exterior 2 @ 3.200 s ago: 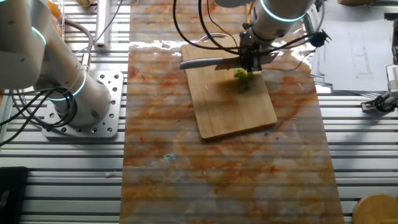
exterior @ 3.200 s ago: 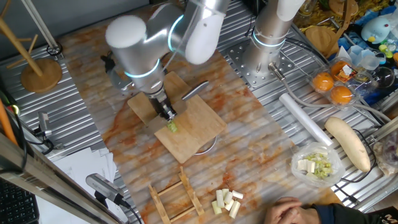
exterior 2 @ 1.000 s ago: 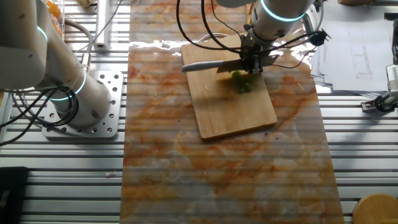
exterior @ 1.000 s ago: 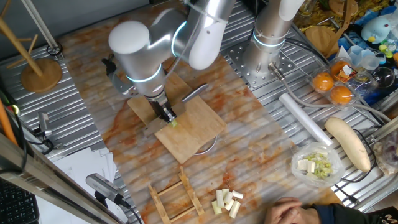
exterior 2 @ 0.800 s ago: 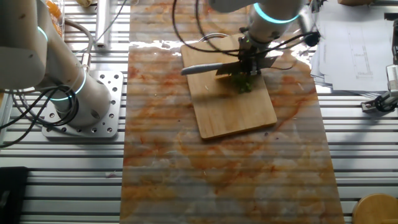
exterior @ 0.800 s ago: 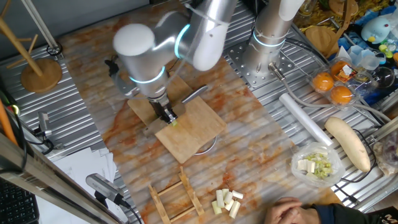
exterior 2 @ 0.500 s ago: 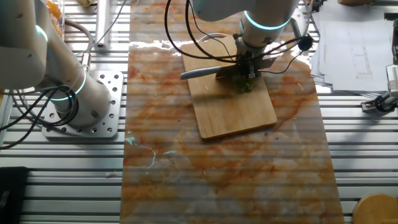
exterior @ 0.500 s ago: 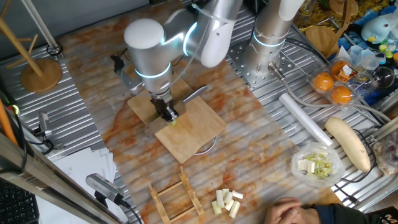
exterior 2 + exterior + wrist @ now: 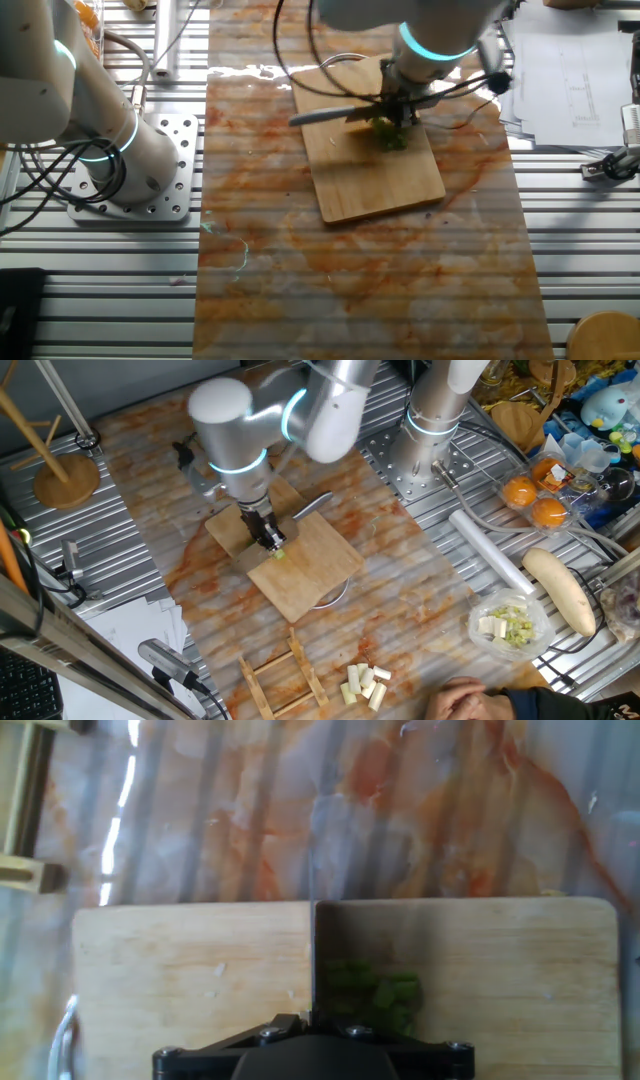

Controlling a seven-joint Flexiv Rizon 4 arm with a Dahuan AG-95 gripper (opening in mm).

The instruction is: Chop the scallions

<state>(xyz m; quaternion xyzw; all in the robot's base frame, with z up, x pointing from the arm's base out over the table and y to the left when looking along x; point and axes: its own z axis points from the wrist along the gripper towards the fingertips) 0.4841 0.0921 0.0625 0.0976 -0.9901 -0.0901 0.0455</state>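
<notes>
The scallions [image 9: 279, 553] are several small bright green bits lying on the wooden cutting board [image 9: 315, 565]. My gripper [image 9: 267, 535] points down over them, shut on a knife [image 9: 313, 508] whose silver end sticks out to the side. The other fixed view has the knife [image 9: 322, 115] lying across the board [image 9: 385, 185], just above the green bits [image 9: 390, 135], under the gripper [image 9: 396, 104]. In the hand view the blade [image 9: 315, 960] stands edge-on on the board [image 9: 190, 970], with the scallions [image 9: 375, 992] right beside it. The fingers themselves are hidden.
Pale cream chunks [image 9: 362, 685] and a wooden rack [image 9: 285, 675] lie near the front edge. A bowl of whitish bits [image 9: 510, 625], a long white vegetable [image 9: 560, 590] and a person's hand [image 9: 470, 700] are at the right. A second arm's base [image 9: 430, 450] stands behind.
The arm's upper body swung right and back left, while the knife stayed over the scallions, shifting only slightly on the board.
</notes>
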